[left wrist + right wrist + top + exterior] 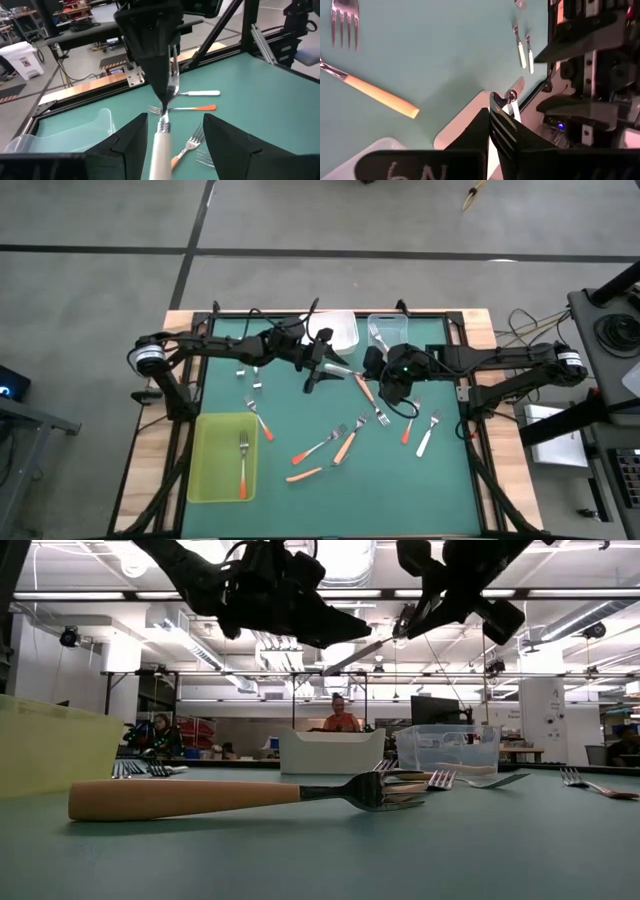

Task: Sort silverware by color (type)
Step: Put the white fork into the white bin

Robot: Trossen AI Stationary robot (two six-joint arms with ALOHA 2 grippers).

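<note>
A white-handled fork (pixel 161 147) hangs in the air over the middle of the table, also visible in the low view as a grey slanted bar (pixel 358 656). My right gripper (pixel 385 375) is shut on its metal end. My left gripper (pixel 175 119) is open, and its two fingers stand on either side of the white handle with a gap on each side. More silverware lies on the green table: light orange forks (pixel 345 445), red-orange forks (pixel 408 430) and a white fork (pixel 428 436). One red-orange fork (pixel 243 468) lies in the yellow-green tray (pixel 205 470). My right gripper pinches the fork's tine end (pixel 502 132) between its two fingers. The fingers come from the table's right side, slanting down. The fork runs on beyond the fingertips, lifted clear of the table, its white handle (pixel 160 155) reaching in between my left gripper's fingers.
A white tray (pixel 342 328) and a clear tray (pixel 390 330) holding a fork stand at the far edge. Two small forks (pixel 247 375) lie under the left arm. A light orange fork (pixel 180 798) lies close to the low camera. People sit in the room beyond the table.
</note>
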